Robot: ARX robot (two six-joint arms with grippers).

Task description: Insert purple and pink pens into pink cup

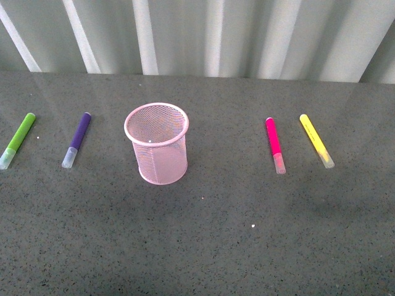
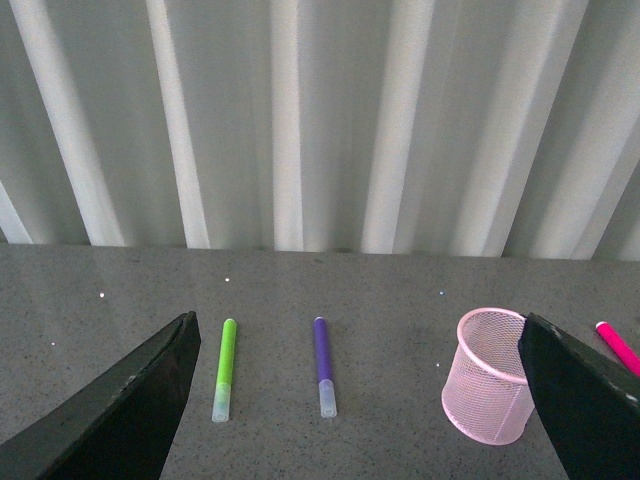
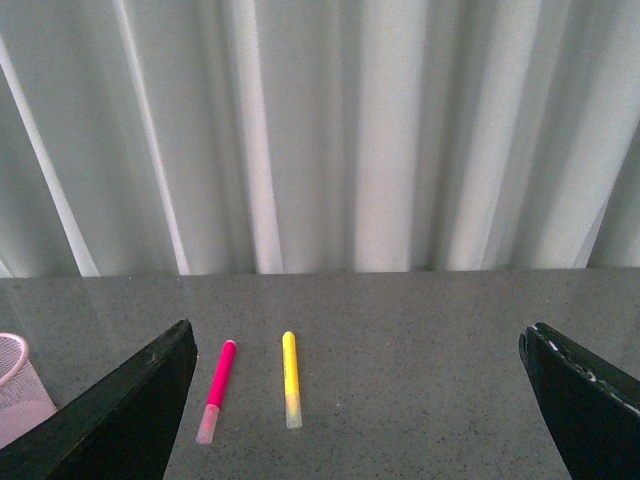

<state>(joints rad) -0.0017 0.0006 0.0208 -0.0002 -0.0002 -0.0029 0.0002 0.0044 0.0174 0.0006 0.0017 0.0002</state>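
The pink cup (image 1: 157,143) stands upright left of the table's centre, with nothing inside it; it also shows in the left wrist view (image 2: 485,391). The purple pen (image 1: 78,139) lies flat to its left, clear cap toward me. The pink pen (image 1: 274,144) lies flat to the cup's right. Neither arm appears in the front view. My left gripper (image 2: 365,400) hangs open above the table, well short of the purple pen (image 2: 323,364). My right gripper (image 3: 360,400) is open too, with the pink pen (image 3: 217,388) seen between its fingers.
A lime-green marker (image 1: 18,139) lies at the far left, a yellow marker (image 1: 316,140) at the far right. The dark speckled tabletop (image 1: 203,240) ends at a pale corrugated wall (image 1: 203,37) behind.
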